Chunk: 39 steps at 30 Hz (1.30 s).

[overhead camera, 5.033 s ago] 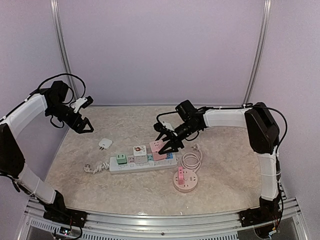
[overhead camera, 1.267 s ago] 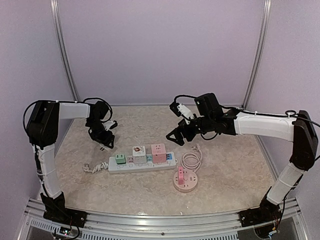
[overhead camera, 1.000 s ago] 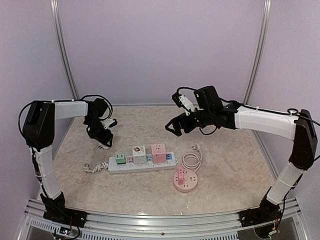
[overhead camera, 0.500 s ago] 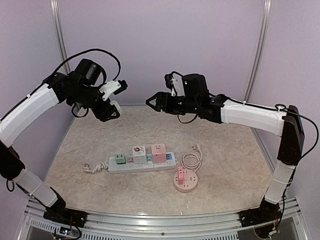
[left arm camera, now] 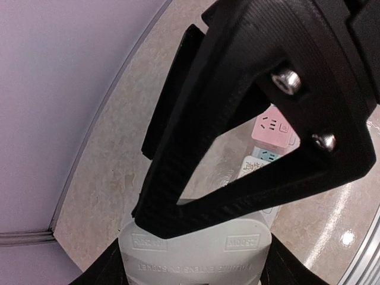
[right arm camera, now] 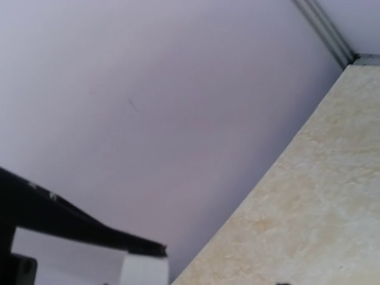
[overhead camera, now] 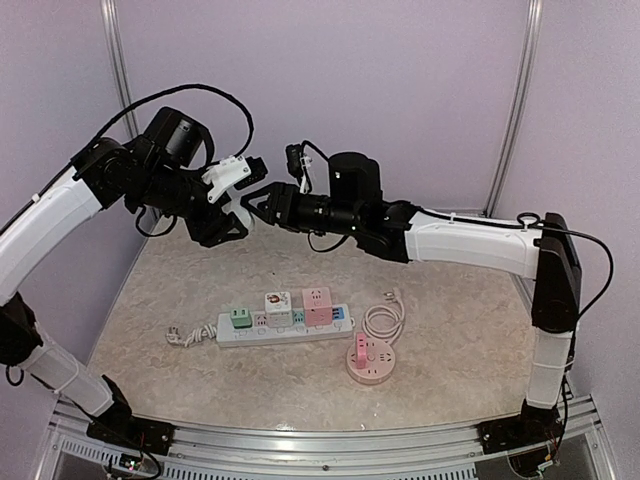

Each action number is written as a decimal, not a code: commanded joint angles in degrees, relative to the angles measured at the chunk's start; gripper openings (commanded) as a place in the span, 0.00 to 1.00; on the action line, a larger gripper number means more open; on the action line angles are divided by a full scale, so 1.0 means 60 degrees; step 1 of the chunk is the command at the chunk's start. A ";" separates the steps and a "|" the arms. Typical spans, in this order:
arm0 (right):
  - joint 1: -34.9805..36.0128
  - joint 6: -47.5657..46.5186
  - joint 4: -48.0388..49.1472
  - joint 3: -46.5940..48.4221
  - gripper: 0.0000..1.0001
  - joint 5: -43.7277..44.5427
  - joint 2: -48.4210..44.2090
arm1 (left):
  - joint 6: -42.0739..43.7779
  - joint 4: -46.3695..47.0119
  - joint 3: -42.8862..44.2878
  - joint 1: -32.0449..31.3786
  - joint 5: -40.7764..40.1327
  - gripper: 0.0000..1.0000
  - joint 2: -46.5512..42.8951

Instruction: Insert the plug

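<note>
Both arms have risen off the worktop [overhead camera: 470, 330] and swung together in mid-air. The left tool [overhead camera: 230, 218] is partly closed, its fingers pinching a white plug adapter [left arm camera: 196, 255] that it carries high above the white power strip [overhead camera: 285, 322], which lies well below it. The right tool [overhead camera: 256, 200], spread wide a second ago, has narrowed and now sits just beside the left tool's tip, seemingly at the adapter. Whether its jaws actually grip anything I cannot tell, because its own camera catches only a white corner. This looks like a handover, so insertion into the strip has not begun.
</note>
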 commanded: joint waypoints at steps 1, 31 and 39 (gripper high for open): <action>0.0139 0.0513 0.0283 0.0190 0.56 -0.0278 0.0426 | 0.0184 0.0013 0.0262 -0.0131 -0.0307 0.02 -0.0013; 0.0294 -0.6736 -0.4870 0.0233 0.00 -0.2074 -0.1172 | 0.0644 -0.1259 0.0052 0.2166 0.4132 0.90 -0.1308; 0.0339 -1.0720 -0.6982 -0.0228 0.00 -0.2841 -0.2415 | 0.1181 -0.2260 -0.0703 0.3010 0.4936 0.87 -0.2498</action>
